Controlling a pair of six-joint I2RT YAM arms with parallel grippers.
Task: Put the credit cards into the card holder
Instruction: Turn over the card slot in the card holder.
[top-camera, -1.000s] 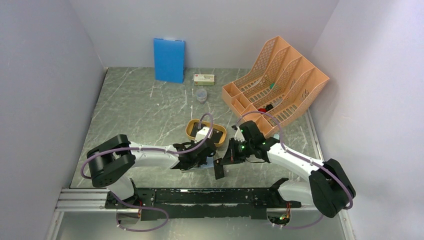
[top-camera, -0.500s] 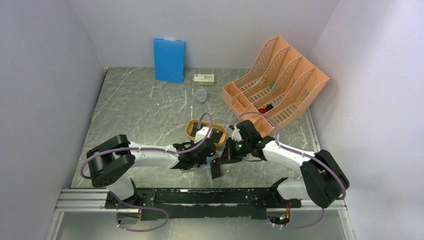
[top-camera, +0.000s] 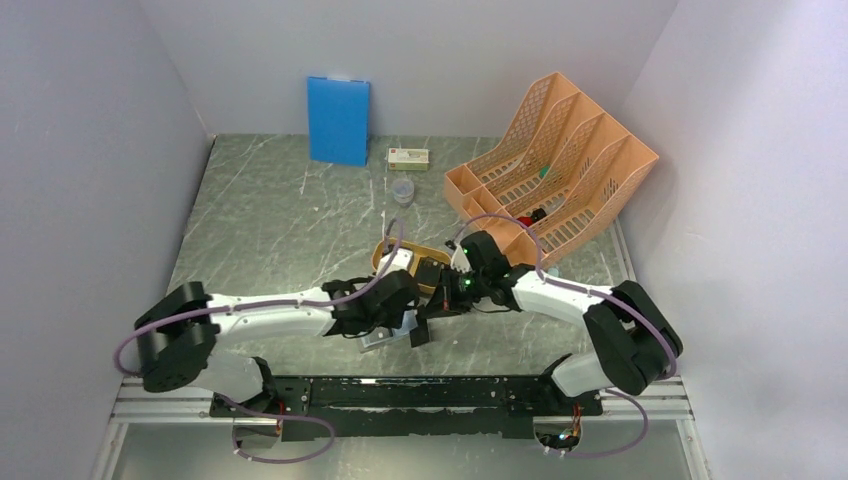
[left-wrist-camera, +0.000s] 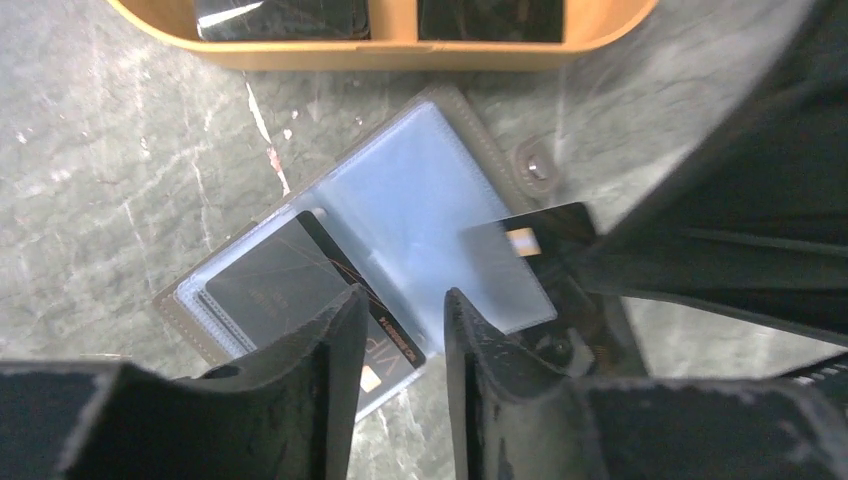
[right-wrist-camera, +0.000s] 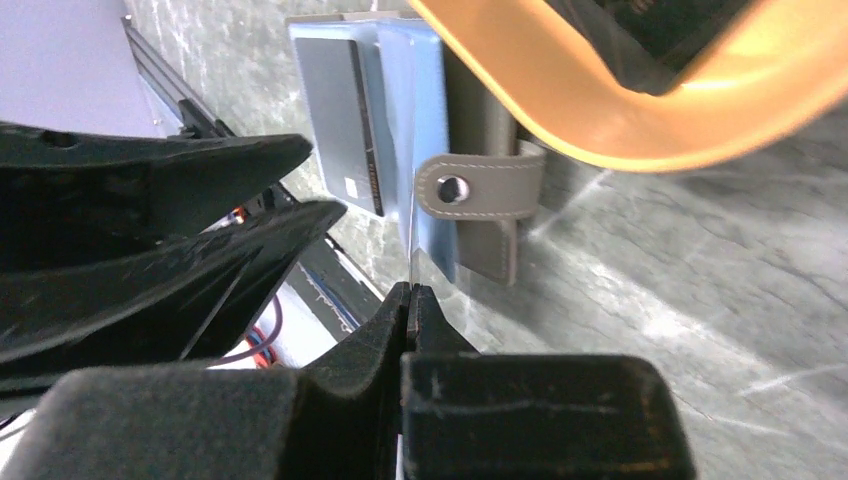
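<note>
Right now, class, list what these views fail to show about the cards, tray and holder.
Left wrist view: top edge cuts off the yellow tray; card count unknown.
Same view: left gripper covers part of the pocketed card.
Right wrist view: held card edge-on in right gripper; face unseen.
Top view: arms hide most of the card holder.

Credit cards (left-wrist-camera: 290, 285): four in view
Card holder (left-wrist-camera: 400, 200): one
Yellow tray (left-wrist-camera: 400, 52): one
Orange file rack (top-camera: 560, 150): one
Blue board (top-camera: 338, 120): one

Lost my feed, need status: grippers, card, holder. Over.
Left gripper open, empty, above card holder. Right gripper shut on credit card, its end inside a clear pocket. Second card already pocketed. Yellow tray alongside, not blocking.
</note>
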